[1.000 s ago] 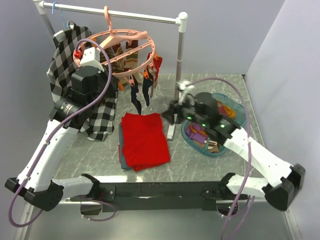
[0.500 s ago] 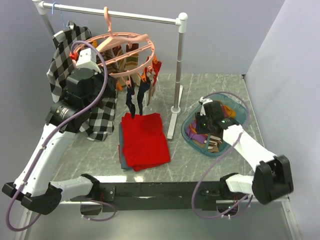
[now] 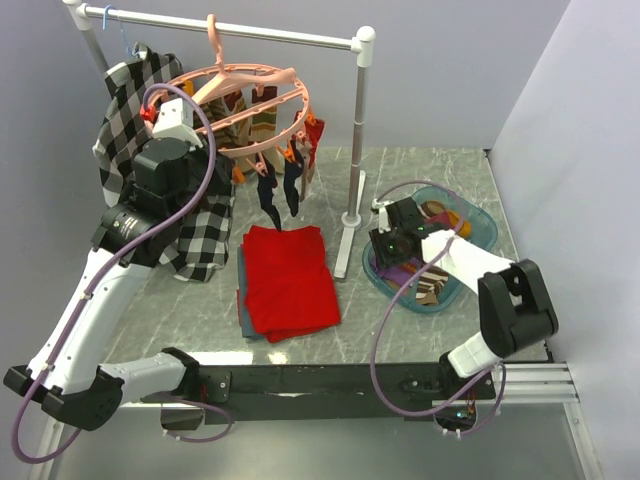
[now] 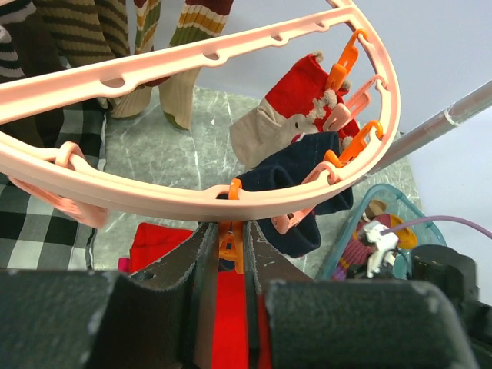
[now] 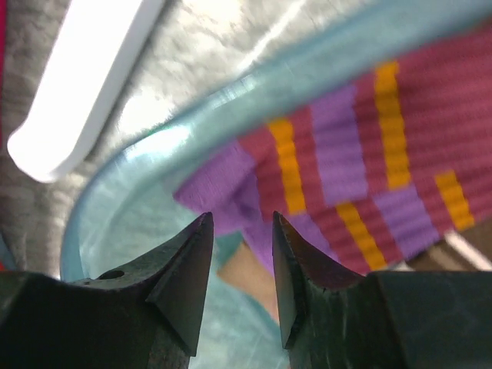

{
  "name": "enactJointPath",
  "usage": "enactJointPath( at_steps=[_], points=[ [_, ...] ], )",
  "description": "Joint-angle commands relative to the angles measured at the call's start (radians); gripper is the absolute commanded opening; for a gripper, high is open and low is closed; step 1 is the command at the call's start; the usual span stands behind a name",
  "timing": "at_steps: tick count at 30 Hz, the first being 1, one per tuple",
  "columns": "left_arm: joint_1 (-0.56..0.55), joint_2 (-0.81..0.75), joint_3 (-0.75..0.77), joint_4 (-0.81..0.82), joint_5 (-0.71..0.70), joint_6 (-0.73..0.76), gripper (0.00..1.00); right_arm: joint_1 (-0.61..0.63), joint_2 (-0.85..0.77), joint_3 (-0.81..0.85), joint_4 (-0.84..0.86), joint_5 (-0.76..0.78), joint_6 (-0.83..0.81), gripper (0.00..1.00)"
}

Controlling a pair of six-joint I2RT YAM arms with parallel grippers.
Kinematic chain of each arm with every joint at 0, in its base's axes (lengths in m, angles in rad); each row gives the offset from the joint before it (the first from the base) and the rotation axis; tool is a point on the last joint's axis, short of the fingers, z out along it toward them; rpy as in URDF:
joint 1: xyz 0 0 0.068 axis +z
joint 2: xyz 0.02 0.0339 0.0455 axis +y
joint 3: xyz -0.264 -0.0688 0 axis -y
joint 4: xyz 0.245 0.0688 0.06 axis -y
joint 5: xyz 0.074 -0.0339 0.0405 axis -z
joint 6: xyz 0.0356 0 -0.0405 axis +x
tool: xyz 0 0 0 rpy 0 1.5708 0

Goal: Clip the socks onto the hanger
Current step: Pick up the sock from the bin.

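The pink hanger (image 3: 250, 95) hangs from the white rail, with navy socks (image 3: 272, 195), brown striped socks (image 3: 262, 118) and a red sock (image 3: 316, 128) clipped on it. My left gripper (image 3: 158, 108) is at the hanger's left side. In the left wrist view it (image 4: 229, 228) is shut on an orange clip (image 4: 230, 250) under the hanger ring (image 4: 154, 192). My right gripper (image 3: 385, 245) is low over the left end of the teal basket (image 3: 482, 222). It (image 5: 242, 231) is open and empty, just above a purple, red and orange striped sock (image 5: 369, 154).
A folded red cloth (image 3: 290, 280) lies mid-table. A black-and-white checked shirt (image 3: 125, 110) hangs at the left. The white rail stand's post (image 3: 355, 140) and foot (image 5: 84, 84) stand just left of the basket. More socks lie in the basket (image 3: 435, 285).
My right gripper has come down from beside the rail post into the basket's left end. My left gripper has held almost still.
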Motion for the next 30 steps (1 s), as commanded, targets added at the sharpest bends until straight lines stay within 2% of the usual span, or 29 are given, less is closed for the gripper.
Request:
enactJointPath(
  at_steps=[1,6,9,10,13,23,30],
  points=[
    [-0.004,-0.018,0.006,0.028,0.013,0.019,0.19,0.012,0.069,0.057,0.046,-0.002,-0.046,0.44],
    [-0.004,-0.021,0.006,0.023,0.008,0.019,0.19,0.010,0.149,0.046,0.051,0.021,-0.038,0.40],
    [-0.002,-0.019,0.009,0.023,0.005,0.019,0.19,0.010,0.163,0.036,0.048,0.032,-0.035,0.27],
    [-0.002,-0.019,0.009,0.022,0.005,0.018,0.19,0.010,0.157,0.037,0.043,0.027,-0.032,0.18],
    [-0.002,-0.016,0.018,0.019,0.002,0.019,0.19,0.009,0.096,0.043,0.025,0.026,-0.017,0.00],
    [-0.002,-0.009,0.036,0.019,0.010,0.022,0.19,0.007,-0.194,0.112,-0.061,-0.028,0.146,0.00],
    [-0.002,-0.007,0.043,0.025,0.027,0.021,0.19,0.006,-0.294,0.217,-0.148,-0.112,0.176,0.00]
  ],
)
